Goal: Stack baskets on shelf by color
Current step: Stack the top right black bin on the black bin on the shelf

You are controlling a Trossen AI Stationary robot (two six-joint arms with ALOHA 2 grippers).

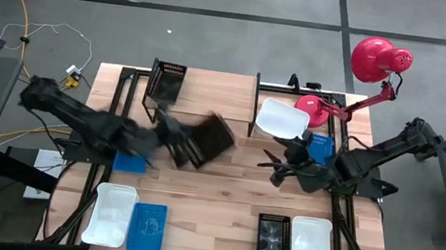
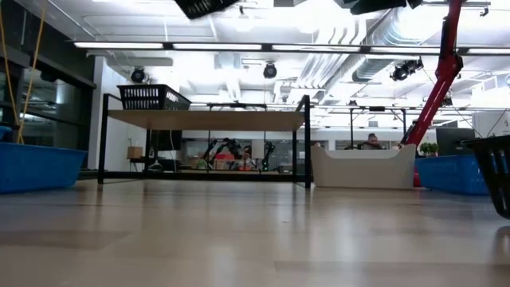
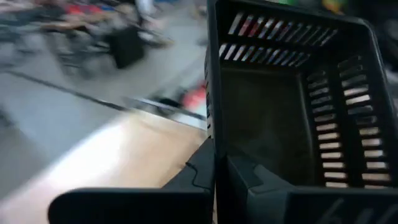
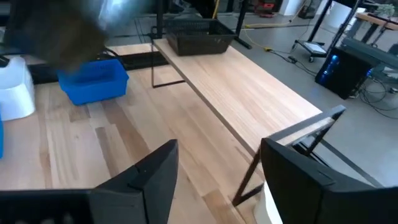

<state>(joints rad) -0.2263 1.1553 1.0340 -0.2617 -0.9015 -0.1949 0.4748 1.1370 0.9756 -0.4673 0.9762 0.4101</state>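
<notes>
The shelf (image 1: 209,98) stands at the table's far middle, with one black basket (image 1: 167,83) on its left end. My left gripper (image 1: 172,143) is shut on a second black basket (image 1: 211,137), which hangs above the table in front of the shelf. My right gripper (image 1: 279,163) stands open and empty to the right of it, with the shelf (image 4: 249,93) ahead of it. A white basket (image 1: 282,119) rests on the table by the shelf's right end. One blue basket (image 1: 319,146) lies under my right arm and another (image 1: 130,162) under my left arm. My left gripper holds the black basket by the top of one slotted side wall (image 3: 212,140), with one finger inside the basket and one outside. The fingers come nearly level from the table's left. The basket is lifted clear of the table and tilted, its open side turned toward the wrist camera.
Along the near edge lie a white basket (image 1: 109,213), a blue one (image 1: 147,226), a black one (image 1: 273,236) and another white one (image 1: 311,247). A red lamp (image 1: 377,63) leans over the far right corner. Bare tabletop (image 1: 224,188) lies between the two arms.
</notes>
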